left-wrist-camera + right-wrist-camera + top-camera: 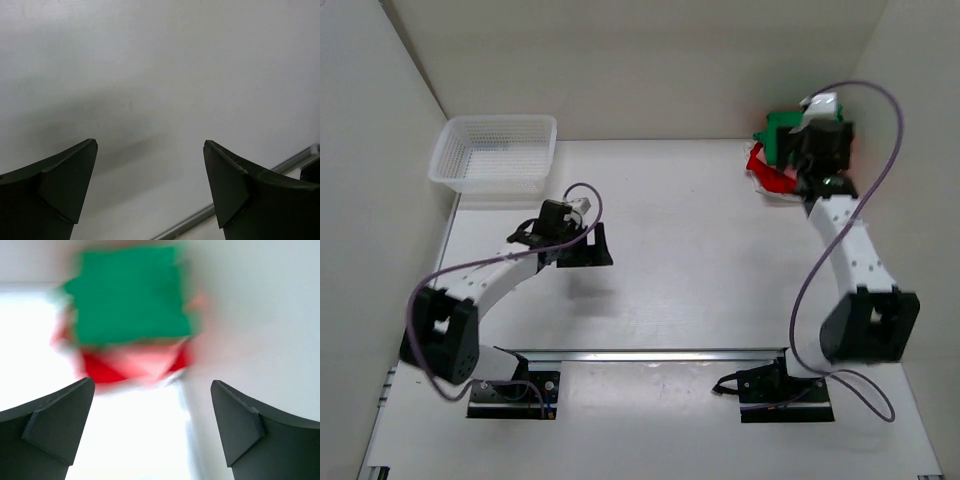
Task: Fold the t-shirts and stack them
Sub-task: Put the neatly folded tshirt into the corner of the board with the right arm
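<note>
Top view: right end effector [817, 150] sits over shirt pile [772, 142], hides most of it. Only bits of green shirt [780, 125] and red shirt [757, 160] peek out beside it. Right wrist view: pile all blurry, edges smeared, folds can't be told; pink shirt [145, 360] just fuzzy patch. Both wrist views: fingers [60, 185] cut off by bottom edge. Rail [295, 159] cut off at picture's edge.

No readable text, label, brand, number or sign in any view, t-shirts [130, 295] ahead of the right gripper [152, 381] plain-coloured and blurred, table [160, 60] ahead of the left gripper [150, 142] unmarked, mesh basket [498, 152] unlabelled
</note>
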Robot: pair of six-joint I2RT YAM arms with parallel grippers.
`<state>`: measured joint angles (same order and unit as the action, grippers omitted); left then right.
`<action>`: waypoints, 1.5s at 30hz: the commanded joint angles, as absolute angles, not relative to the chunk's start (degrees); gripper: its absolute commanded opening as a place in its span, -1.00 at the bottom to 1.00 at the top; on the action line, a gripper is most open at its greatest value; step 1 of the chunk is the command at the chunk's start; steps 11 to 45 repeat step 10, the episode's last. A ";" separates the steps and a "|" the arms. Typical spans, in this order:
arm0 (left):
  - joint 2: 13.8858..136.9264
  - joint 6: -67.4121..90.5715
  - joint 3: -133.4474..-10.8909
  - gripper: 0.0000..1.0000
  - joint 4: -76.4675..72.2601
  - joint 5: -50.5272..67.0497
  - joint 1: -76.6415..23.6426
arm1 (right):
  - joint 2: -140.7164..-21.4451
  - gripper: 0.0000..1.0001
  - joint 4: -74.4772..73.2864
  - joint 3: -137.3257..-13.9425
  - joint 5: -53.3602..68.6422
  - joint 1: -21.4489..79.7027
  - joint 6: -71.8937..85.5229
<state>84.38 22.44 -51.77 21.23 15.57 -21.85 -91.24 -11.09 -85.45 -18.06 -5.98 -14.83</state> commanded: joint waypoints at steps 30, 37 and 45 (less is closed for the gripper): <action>49.40 16.96 -37.01 0.98 36.82 12.05 -22.85 | -54.69 0.98 -34.72 -39.83 -16.17 15.56 12.47; 49.40 16.96 -37.01 0.98 36.82 12.05 -22.85 | -54.69 0.98 -34.72 -39.83 -16.17 15.56 12.47; 49.40 16.96 -37.01 0.98 36.82 12.05 -22.85 | -54.69 0.98 -34.72 -39.83 -16.17 15.56 12.47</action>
